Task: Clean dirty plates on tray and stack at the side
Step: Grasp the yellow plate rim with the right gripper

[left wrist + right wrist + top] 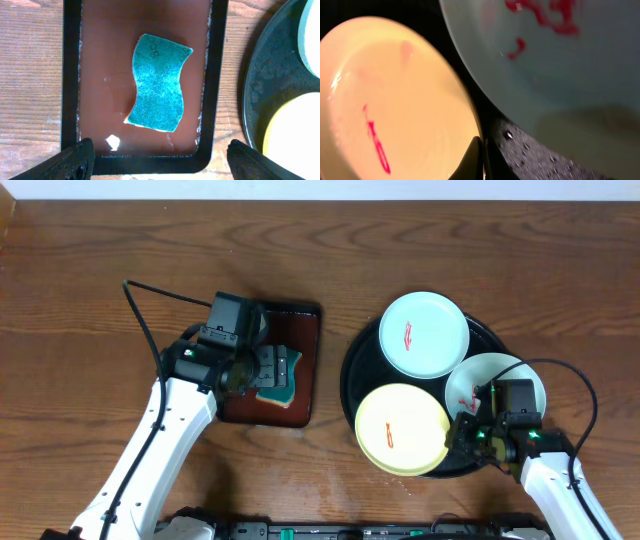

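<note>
Not started: pale mint round plate (pixel 425 335), pale yellow plate (pixel 400 428), white plate (pixel 510 372) on glossy black round tray (pixel 352 375), smeared, unstacked. L gripper (pixel 161 162) open over teal sponge (pixel 159 82); R gripper (pixel 481 152) shut, hold unclear.

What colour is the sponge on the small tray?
The sponge is teal, clearest in the left wrist view.
</note>
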